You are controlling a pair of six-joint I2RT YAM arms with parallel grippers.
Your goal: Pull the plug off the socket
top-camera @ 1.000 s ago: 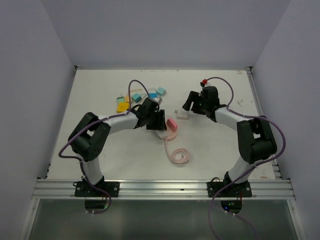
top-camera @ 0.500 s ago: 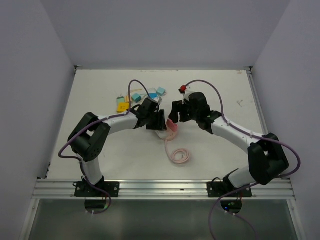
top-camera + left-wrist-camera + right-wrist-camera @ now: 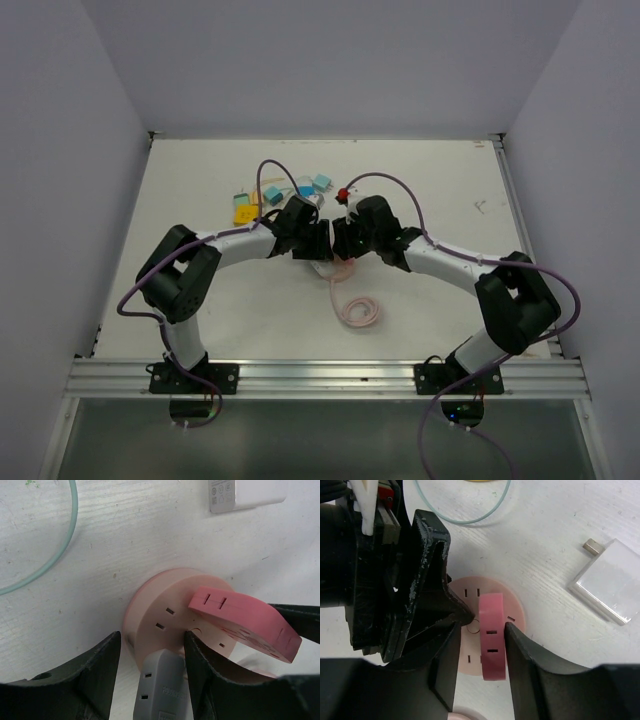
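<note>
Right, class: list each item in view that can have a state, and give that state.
pink plug: seated in the socket
grey plug: at the socket's edge
white charger: loose on table
right end effector: open, straddling pink plug
left end effector: astride grey plug, grip unclear

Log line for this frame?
phase: pre-pull | left gripper: open, straddles gray plug | right gripper: open, straddles pink plug | pink plug: in socket
</note>
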